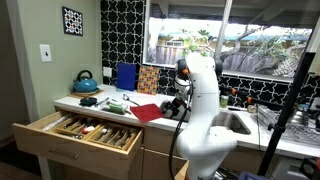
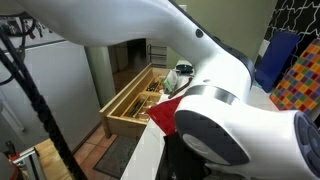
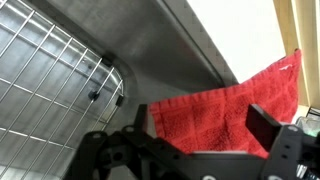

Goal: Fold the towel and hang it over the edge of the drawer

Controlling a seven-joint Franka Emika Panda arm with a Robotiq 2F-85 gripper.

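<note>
Gripper (image 3: 200,128) is hanging wide open, not gripping anything, while the red towel (image 3: 225,105) is lying on the tabletop (image 1: 66,102) near the pulled-out drawer (image 1: 50,140).

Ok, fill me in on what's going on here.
A white robot arm is working with a red towel. The towel lies spread out on the counter, near the pulled-out drawer that holds utensils. In the wrist view the jaws stand open just above the towel and grip nothing. The towel is not yet hung over the drawer's edge.
</note>
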